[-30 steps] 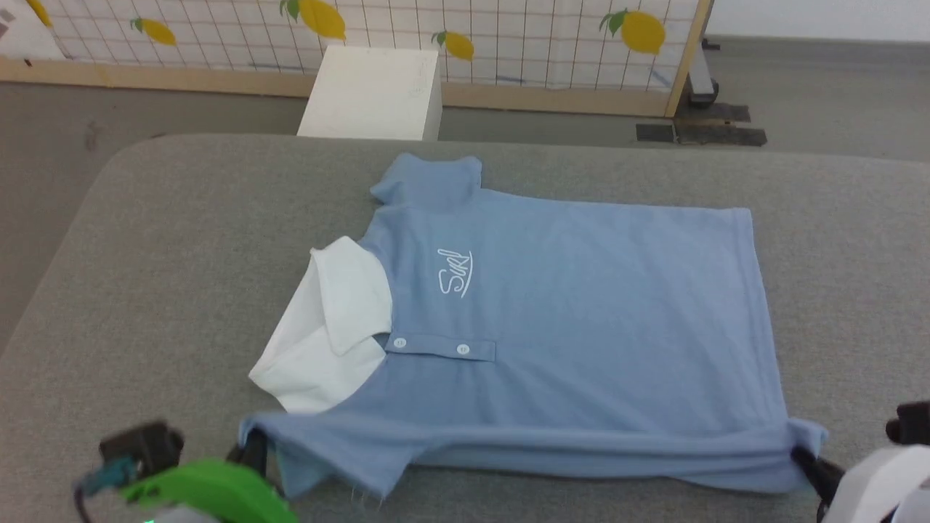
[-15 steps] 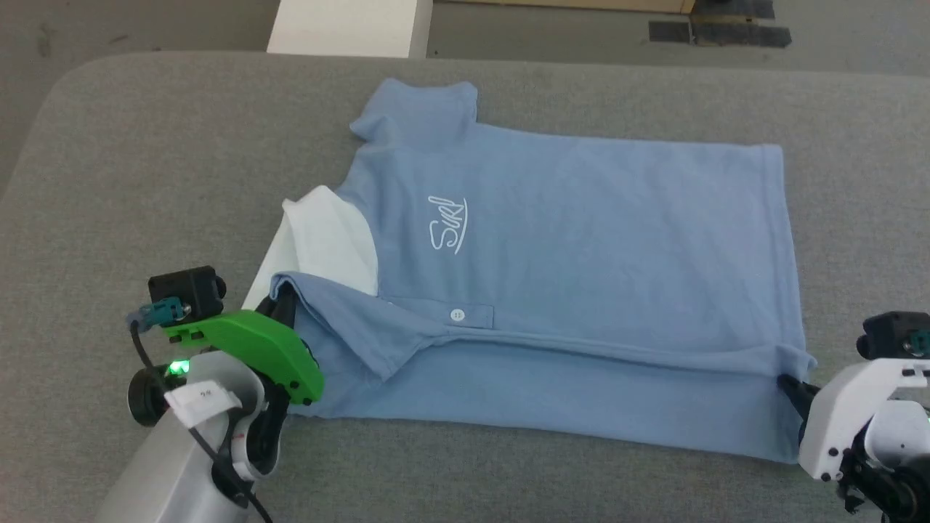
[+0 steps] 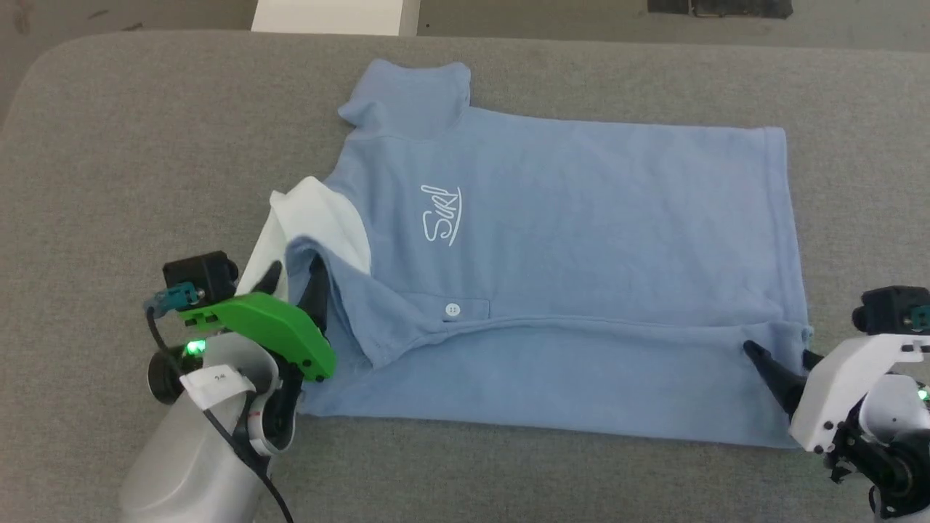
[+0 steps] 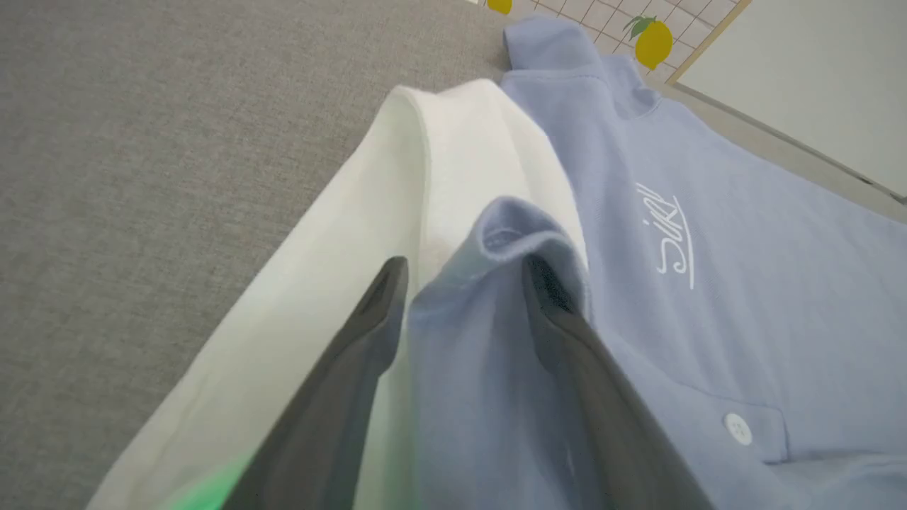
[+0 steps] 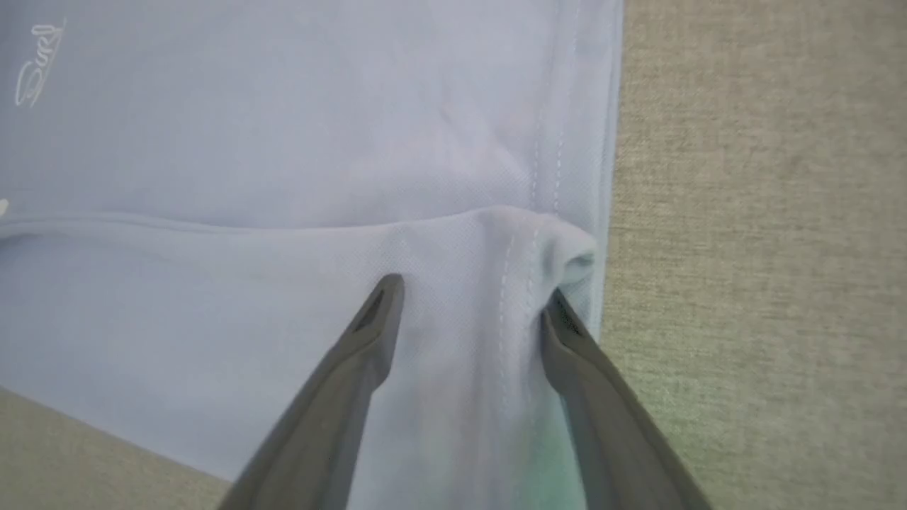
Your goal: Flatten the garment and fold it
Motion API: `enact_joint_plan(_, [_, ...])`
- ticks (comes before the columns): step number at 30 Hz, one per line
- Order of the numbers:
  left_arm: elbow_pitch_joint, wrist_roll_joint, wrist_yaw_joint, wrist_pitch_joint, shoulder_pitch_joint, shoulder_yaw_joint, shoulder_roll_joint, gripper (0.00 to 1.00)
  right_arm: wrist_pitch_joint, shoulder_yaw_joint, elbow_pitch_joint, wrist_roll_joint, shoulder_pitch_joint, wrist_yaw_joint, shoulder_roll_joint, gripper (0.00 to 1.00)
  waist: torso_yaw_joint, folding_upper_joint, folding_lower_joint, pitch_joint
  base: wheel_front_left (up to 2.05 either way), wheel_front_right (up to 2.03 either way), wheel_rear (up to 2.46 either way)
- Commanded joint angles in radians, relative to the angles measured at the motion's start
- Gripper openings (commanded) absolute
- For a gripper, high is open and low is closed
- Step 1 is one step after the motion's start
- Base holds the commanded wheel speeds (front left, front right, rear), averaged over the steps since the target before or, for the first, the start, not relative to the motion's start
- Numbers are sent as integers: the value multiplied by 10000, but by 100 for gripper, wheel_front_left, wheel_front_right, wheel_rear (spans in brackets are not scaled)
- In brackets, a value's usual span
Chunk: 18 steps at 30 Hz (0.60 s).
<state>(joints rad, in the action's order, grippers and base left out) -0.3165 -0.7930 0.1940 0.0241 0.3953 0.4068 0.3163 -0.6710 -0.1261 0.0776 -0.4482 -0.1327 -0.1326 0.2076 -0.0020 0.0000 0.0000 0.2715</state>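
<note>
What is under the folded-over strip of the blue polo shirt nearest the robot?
The polo shirt's own front lies under it, on the grey fabric surface. One white button shows at the fold's edge; the placket beyond it is covered.

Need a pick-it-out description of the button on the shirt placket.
On the grey padded surface lies a light blue polo shirt. Nearer the robot than its white cursive logo is a short placket. The button is the small round white dot there, unlike the large white collar.
</note>
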Motion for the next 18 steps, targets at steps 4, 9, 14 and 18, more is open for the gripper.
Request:
enact_joint_plan(4, [276, 141, -122, -728, 202, -187, 184, 100, 454, -446, -293, -247, 41, 19, -32, 100, 68, 0, 0, -532, 0, 0, 0])
enact_joint_plan(9, [897, 423, 543, -602, -610, -204, 625, 100, 618, -943, -755, -273, 554, 19, -216, 100, 141, 0, 0, -1003, 0, 0, 0])
enact_joint_plan(14, [1949, 223, 1686, 715, -2079, -120, 1022, 100, 603, -1350, -1220, -177, 1073, 19, -560, 100, 158, 0, 0, -1273, 0, 0, 0])
enact_joint_plan(18, [2908, -138, 2246, 1880, -3016, 82, 1234, 100, 536, -1672, -1484, -63, 1380, 19, -825, 100, 182, 0, 0, -1318, 0, 0, 0])
